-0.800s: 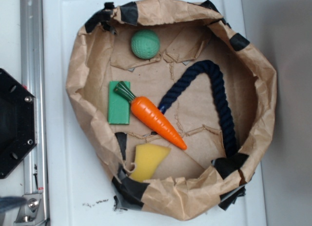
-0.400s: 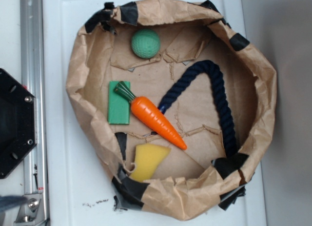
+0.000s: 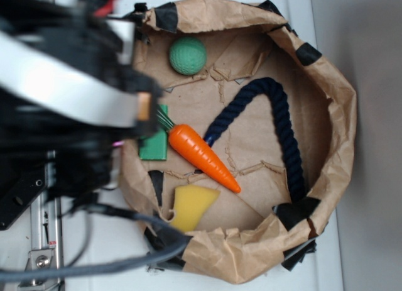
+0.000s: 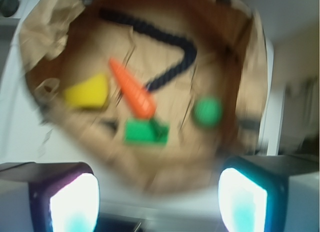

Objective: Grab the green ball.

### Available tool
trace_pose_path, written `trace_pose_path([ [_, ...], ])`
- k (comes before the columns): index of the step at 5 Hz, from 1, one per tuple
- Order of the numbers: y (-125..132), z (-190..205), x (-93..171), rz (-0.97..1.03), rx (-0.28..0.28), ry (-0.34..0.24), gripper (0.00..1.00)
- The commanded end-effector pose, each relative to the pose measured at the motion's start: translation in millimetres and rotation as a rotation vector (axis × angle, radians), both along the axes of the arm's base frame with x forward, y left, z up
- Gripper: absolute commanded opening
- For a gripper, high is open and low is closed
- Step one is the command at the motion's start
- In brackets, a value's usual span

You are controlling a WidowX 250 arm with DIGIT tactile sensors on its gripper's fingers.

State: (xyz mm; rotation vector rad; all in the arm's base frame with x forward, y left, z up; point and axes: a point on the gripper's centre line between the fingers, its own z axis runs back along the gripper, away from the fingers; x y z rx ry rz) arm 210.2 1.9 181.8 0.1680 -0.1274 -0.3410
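The green ball (image 3: 188, 56), small, mint-green and dimpled, lies at the far side of the brown paper bag's floor. It shows as a blurred green blob in the wrist view (image 4: 207, 111). My arm (image 3: 69, 90) is a blurred mass over the bag's left rim, left of the ball and apart from it. Its fingers cannot be made out in the exterior view. In the wrist view my gripper (image 4: 159, 202) is open and empty, with its two lit fingers (image 4: 75, 204) wide apart, high above the bag.
The paper bag (image 3: 339, 115) with a rolled rim also holds an orange carrot (image 3: 201, 154), a flat green block (image 3: 154, 146), a yellow sponge (image 3: 190, 206) and a dark blue rope (image 3: 282, 134). A metal rail (image 3: 41, 241) runs along the left.
My arm has swung into the exterior view from the left and now covers the bag's left rim and part of the green block. The objects in the bag have not moved.
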Motion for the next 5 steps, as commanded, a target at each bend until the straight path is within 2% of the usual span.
trace_pose_path([
  [1, -1.2, 7.9, 5.1, -0.014, 0.004, -0.036, 1.0],
  [2, -1.2, 7.9, 5.1, -0.014, 0.004, -0.036, 1.0],
  [3, 25.9, -25.3, 37.9, -0.265, 0.004, 0.011, 1.0],
  [4, 46.7, -63.7, 79.3, -0.511, 0.076, 0.061, 1.0],
  [5, 53.4, -96.9, 92.3, -0.722, 0.132, 0.145, 1.0],
])
